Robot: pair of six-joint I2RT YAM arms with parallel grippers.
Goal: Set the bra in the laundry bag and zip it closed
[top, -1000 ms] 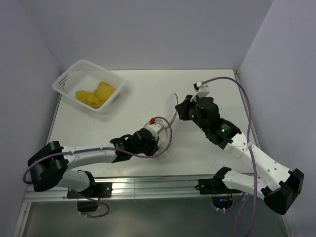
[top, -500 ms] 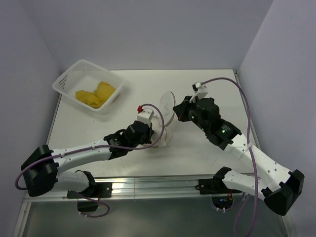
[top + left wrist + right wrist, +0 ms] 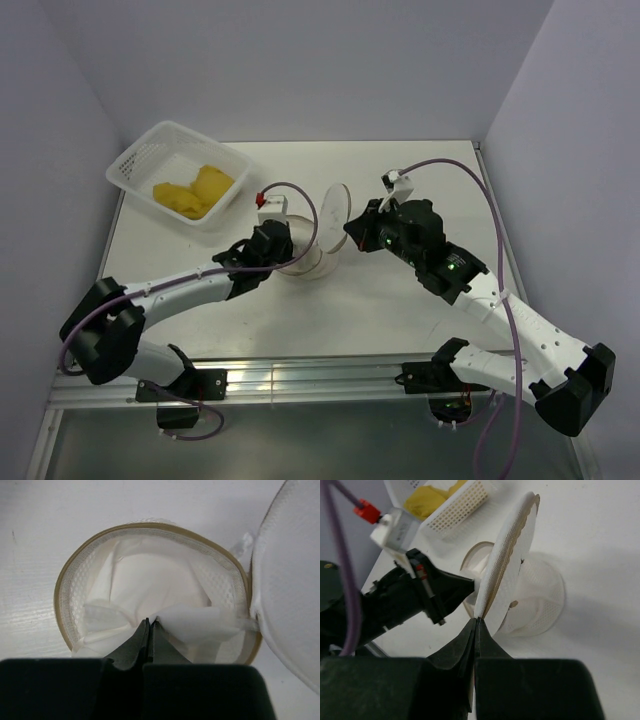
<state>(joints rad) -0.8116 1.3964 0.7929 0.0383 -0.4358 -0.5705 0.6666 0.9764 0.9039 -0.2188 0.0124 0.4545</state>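
Observation:
The laundry bag (image 3: 67,587) stands open on the table, a round white mesh pouch with a tan rim; it also shows in the top view (image 3: 320,264). The white bra (image 3: 150,587) lies crumpled inside it. My left gripper (image 3: 150,622) reaches into the bag's mouth and is shut on a fold of the bra; in the top view my left gripper (image 3: 287,250) is at the bag's left side. My right gripper (image 3: 477,620) is shut on the edge of the round lid (image 3: 512,555) and holds it upright above the bag's right side (image 3: 336,212).
A white perforated basket (image 3: 140,160) with yellow cloth (image 3: 195,190) stands at the back left; it also shows in the right wrist view (image 3: 465,502). The enclosure walls close in the table at the back and on both sides.
My left gripper has moved from the near side of the bag away and left, over the bag's mouth, with the bra. The right gripper has shifted slightly left, holding the lid.

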